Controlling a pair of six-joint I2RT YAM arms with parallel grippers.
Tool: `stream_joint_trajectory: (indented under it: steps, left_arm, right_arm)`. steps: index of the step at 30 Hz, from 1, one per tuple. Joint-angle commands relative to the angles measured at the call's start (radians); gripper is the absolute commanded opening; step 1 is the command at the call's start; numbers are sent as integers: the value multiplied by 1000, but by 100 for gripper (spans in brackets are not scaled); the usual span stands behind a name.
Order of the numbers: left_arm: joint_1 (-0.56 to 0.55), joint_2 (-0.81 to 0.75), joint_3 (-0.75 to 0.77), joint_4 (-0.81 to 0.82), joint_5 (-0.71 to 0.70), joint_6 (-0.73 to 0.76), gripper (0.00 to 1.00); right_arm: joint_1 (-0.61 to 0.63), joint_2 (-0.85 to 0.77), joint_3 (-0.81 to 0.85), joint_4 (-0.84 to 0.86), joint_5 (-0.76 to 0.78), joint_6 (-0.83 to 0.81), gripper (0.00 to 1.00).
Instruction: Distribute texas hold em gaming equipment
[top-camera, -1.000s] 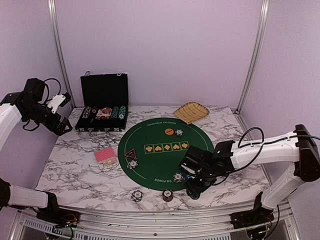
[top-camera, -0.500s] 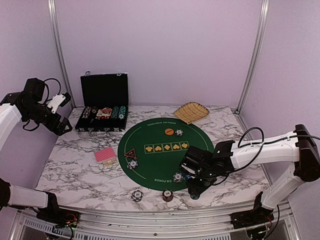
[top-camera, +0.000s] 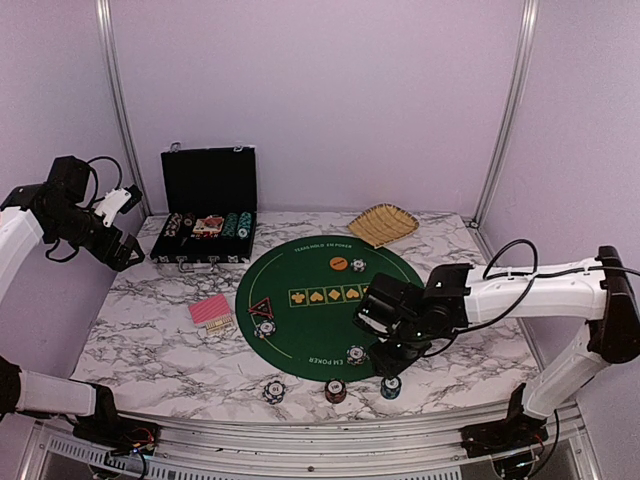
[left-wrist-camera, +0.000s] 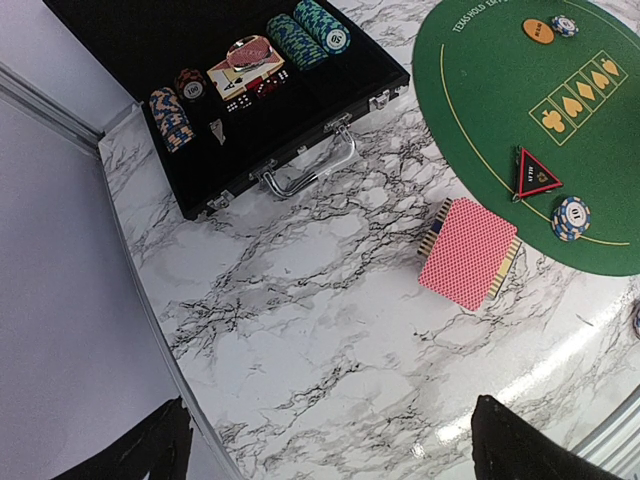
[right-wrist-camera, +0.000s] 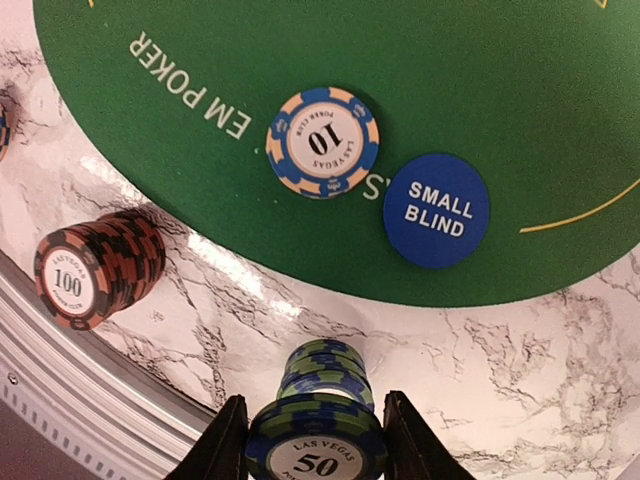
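Just off the round green felt mat (top-camera: 310, 270), near side: right end effector (right-wrist-camera: 315, 420) half-closed, pinching the green-blue striped chip stack (right-wrist-camera: 318, 455). Pickup step I reckon, straight lift next. Left end effector (left-wrist-camera: 328, 420) gapes empty.

A robot lab cell, I'd say — bare lilac walls (top-camera: 320, 90) stand well beyond my right gripper (top-camera: 390, 368), aluminium frame posts (top-camera: 507, 110) rise in the corners past it, and under it lies a marble-patterned table (top-camera: 150, 340) with a metal rail (top-camera: 250, 440) along its near edge.
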Motion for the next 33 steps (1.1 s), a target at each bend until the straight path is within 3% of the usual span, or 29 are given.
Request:
stream_joint_trajectory:
  steps: [1, 23, 33]
  left_arm:
    - [-4, -6, 19, -32, 21, -1, 99]
    - [-3, -5, 19, -32, 28, -6, 99]
    - [-3, -4, 26, -32, 33, -2, 99]
  right_arm:
    - [7, 19, 122, -45, 27, -30, 30]
    - [3, 680, 781, 90, -65, -189, 29]
    - [-18, 790, 863, 132, -129, -198, 29]
